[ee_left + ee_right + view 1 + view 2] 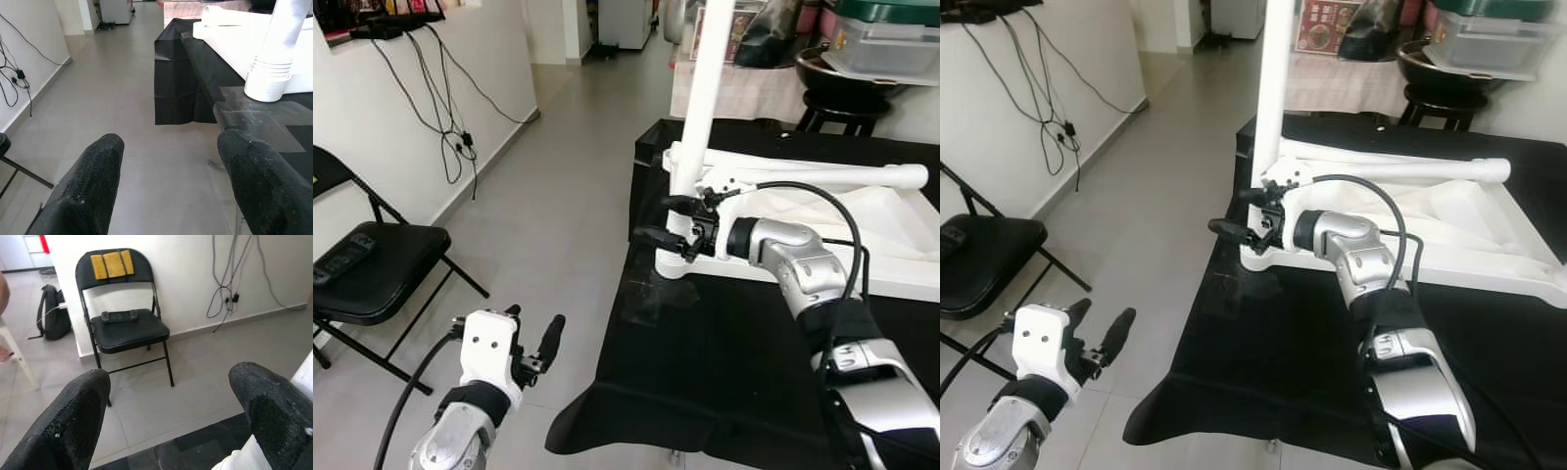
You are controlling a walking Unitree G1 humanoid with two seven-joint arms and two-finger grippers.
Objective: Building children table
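The white children's table (862, 264) lies upside down on a black-covered table (705, 372). One white leg (705, 98) stands upright at its near left corner, and another leg (822, 176) lies flat across it. My right gripper (668, 221) is open, level with the base of the upright leg, its fingers pointing off the table's left edge. In the right wrist view the leg's white edge (305, 377) sits just beside one fingertip (274, 406), and nothing lies between the fingers. My left gripper (530, 328) hangs open and empty over the floor, left of the table.
A black folding chair (372, 269) with a controller (342, 259) on its seat stands by the left wall, under hanging cables (450, 127). A backpack (54, 313) leans beside it. A black stool (842, 103) and bins stand behind the table. Grey tiled floor (558, 196) stretches to the left.
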